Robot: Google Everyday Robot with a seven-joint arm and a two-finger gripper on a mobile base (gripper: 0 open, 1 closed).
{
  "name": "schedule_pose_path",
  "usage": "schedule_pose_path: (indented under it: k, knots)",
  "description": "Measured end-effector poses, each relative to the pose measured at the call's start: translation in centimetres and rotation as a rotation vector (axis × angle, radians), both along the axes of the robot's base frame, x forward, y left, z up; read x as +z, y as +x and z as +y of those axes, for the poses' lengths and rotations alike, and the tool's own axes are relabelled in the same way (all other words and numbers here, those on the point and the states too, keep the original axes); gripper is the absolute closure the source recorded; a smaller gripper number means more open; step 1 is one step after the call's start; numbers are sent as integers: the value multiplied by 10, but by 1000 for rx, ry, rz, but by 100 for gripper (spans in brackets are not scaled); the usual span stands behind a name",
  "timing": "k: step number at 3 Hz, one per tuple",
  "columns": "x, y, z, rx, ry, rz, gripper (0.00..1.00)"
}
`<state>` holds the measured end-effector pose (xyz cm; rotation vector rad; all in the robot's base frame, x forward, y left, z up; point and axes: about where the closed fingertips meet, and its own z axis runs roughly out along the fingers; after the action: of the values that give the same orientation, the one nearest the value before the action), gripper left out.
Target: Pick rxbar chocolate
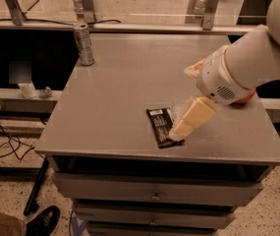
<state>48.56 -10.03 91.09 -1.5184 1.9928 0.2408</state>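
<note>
The black snack bar [159,127] lies on the gray table [125,82], near 6 o'clock. The gripper [179,132] is right at its 3 o'clock side. It is apart.

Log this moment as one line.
gripper: at right edge of rxbar chocolate | state: flat on table, not lifted | can: far left corner

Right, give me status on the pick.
Gripper at right edge of rxbar chocolate. Bar flat on tabletop, near front. Can far back, not in the way.
</note>
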Motion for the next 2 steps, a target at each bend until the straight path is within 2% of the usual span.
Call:
schedule_pose_path:
  k: [1,2]
  knots:
    - [-40,3,10,-12,9,44,0]
    - [-69,14,7,-36,-3,65,0]
